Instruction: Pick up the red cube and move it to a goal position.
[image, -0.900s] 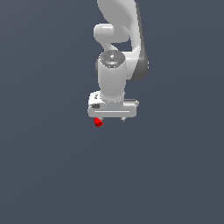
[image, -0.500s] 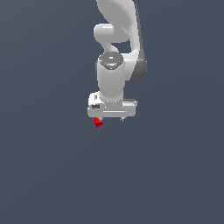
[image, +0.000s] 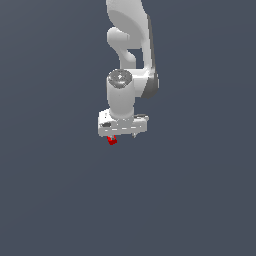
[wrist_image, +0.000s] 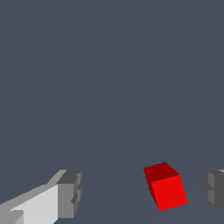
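The red cube (image: 112, 140) is a tiny bright red block lying on the plain grey floor, just under the white gripper (image: 122, 135) toward the exterior view's left. In the wrist view the red cube (wrist_image: 165, 186) lies between the two grey fingertips (wrist_image: 69, 194), nearer one of them than the other, touching neither. The gripper (wrist_image: 142, 190) is open and holds nothing. The white arm rises behind it in the exterior view.
The arm and gripper have moved noticeably to the left in the exterior view. The red cube lies in the same spot below the gripper's left part.
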